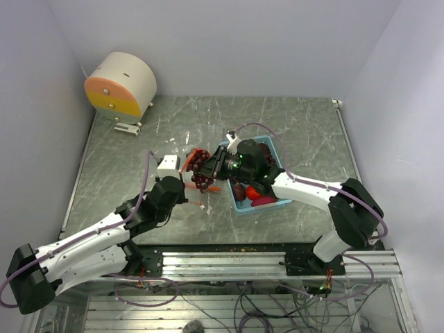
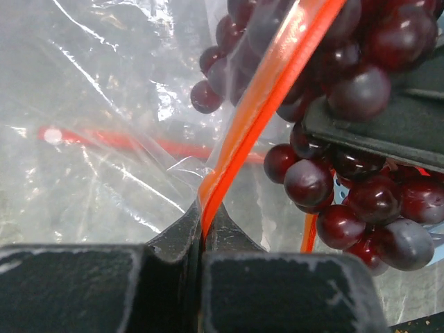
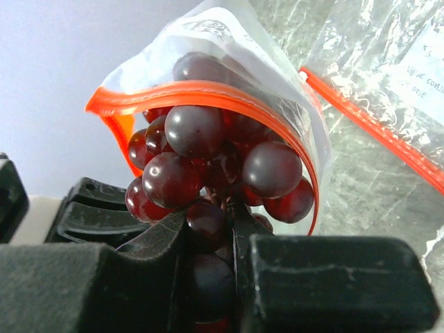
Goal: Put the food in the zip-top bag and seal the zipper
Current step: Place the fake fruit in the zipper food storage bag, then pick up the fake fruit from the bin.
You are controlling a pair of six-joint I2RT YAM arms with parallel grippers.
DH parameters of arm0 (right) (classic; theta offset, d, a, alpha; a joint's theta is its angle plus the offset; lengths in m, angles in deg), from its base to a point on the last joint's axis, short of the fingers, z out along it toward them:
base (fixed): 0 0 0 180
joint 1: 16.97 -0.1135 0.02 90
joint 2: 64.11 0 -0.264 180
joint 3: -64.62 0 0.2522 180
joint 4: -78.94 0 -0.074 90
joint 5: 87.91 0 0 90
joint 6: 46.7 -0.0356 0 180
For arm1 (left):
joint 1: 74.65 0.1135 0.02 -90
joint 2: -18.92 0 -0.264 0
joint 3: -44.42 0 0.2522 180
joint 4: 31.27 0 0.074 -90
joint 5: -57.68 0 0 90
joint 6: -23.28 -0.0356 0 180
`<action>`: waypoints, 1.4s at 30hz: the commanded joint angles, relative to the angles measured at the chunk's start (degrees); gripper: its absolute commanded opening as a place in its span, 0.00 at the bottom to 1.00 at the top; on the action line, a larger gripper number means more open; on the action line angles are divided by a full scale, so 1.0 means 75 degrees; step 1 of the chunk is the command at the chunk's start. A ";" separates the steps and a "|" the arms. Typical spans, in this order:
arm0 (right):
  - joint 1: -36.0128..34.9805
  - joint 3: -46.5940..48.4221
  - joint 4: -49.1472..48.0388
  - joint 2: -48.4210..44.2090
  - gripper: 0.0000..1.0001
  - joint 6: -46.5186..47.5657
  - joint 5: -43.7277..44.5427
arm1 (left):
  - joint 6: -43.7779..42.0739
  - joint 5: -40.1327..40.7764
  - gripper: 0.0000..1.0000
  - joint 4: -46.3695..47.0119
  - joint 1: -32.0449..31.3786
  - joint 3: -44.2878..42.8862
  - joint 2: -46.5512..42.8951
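Left gripper (image 2: 203,215) tight on zipper (image 2: 270,90); right gripper (image 3: 208,225) tight on berry cluster (image 3: 194,132) in zip-top bag (image 3: 215,35) mouth

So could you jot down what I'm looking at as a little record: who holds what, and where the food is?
Left gripper: shut on the zipper, holding one lip of the bag
Right gripper: shut on a grape cluster
Grape cluster: at the bag's mouth, partly inside
Zipper: unsealed, arching over the grapes
Tray: blue, with red fruit in it
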 commanded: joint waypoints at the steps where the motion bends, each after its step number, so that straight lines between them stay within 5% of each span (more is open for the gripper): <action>1: -0.0040 -0.0114 -0.1064 0.0104 0.00 -0.0708 0.0599 | 0.0099 -0.0363 0.07 0.0642 -0.0026 0.0099 0.0270; 13: -0.2245 0.1344 0.1442 0.0137 0.07 0.1822 0.6038 | 0.0353 -0.0807 0.07 0.0425 -0.0029 -0.0847 0.0709; 15: -0.2359 0.1462 0.1464 0.0254 0.15 0.2063 0.6320 | 0.0423 -0.0916 0.07 0.0353 -0.0023 -0.0904 0.0625; 19: -0.2591 0.1882 0.2004 0.0402 0.53 0.2579 0.6869 | 0.0462 -0.0796 0.07 0.0026 -0.0021 -0.1100 0.0276; 21: -0.2595 0.2093 0.2357 0.0399 0.64 0.2881 0.6959 | 0.0447 -0.0676 0.07 -0.0187 -0.0019 -0.1287 0.0162; 30: -0.2596 0.1547 0.2205 -0.0869 0.71 0.4141 0.5883 | 0.0363 0.0305 0.07 -0.0642 -0.0022 -0.1630 0.0170; 39: -0.2547 0.0707 0.3679 -0.2851 0.75 0.4166 0.7000 | 0.0307 0.1048 0.07 -0.0992 -0.0023 -0.1717 0.0598; 42: -0.1556 0.0720 0.4612 -0.2909 0.81 0.3798 0.6964 | 0.0225 0.1271 0.07 -0.1237 -0.0019 -0.1940 0.0530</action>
